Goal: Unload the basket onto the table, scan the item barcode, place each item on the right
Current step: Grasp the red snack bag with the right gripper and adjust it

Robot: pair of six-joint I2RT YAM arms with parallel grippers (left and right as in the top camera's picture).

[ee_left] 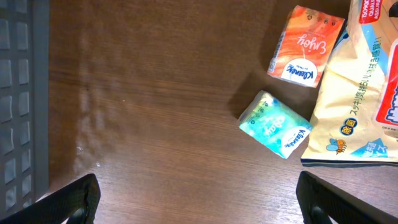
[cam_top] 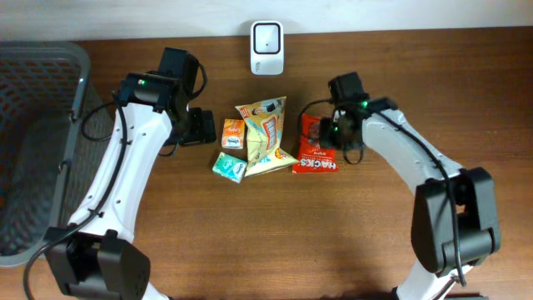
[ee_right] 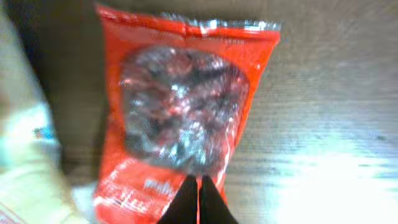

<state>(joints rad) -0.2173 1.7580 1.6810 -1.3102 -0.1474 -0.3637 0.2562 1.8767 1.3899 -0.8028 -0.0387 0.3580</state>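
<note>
Four packs clustered mid-counter [cam_top: 333, 242], below white scanner [cam_top: 266, 47]. Rightmost, lying flat just beside yellow bag [cam_top: 265, 133]: red packet [cam_top: 316, 154]. Right tool [ee_right: 199, 198] pressed together over red packet's lower end; cannot tell whether film pinched. Left tool [ee_left: 199, 202] spread wide above bare wood, near teal tissue pack [ee_left: 275, 124] and orange pack [ee_left: 306, 45].

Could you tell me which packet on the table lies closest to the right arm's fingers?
The red HACKS bag, at the right end of the group. The closed right fingers sit directly over it, while the other packets lie beyond its far side.
</note>
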